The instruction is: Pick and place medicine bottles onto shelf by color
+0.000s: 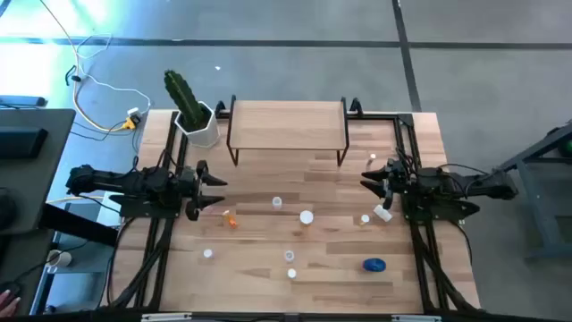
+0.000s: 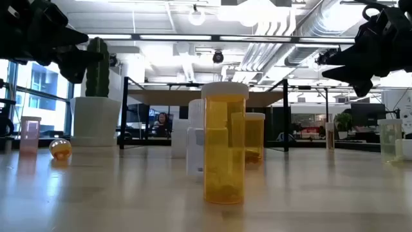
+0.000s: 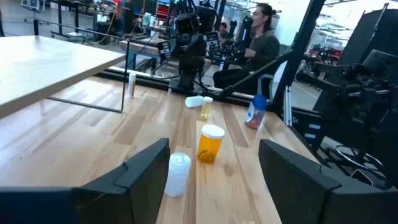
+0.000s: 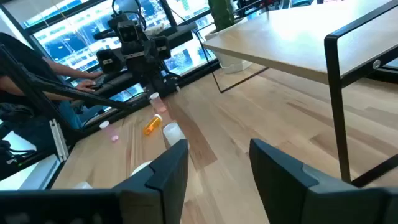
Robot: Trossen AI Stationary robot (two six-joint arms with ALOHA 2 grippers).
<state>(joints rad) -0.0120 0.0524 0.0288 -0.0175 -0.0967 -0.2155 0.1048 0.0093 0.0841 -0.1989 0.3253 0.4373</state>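
Looking down from above, you see the shelf (image 1: pixel 287 119) standing bare at the table's far edge beside the cactus pot (image 1: pixel 200 126), the medicine bottles (image 1: pixel 307 216) scattered over the planks in front of it with the blue bottle (image 1: pixel 374 264) near the front, and the left gripper (image 1: pixel 211 190) and right gripper (image 1: pixel 373 179) hovering at either side. From table height an orange bottle (image 2: pixel 224 143) stands closest to you; in the wrist views you find both grippers' fingers (image 3: pixel 144 171) parted and holding nothing, the left wider than the right
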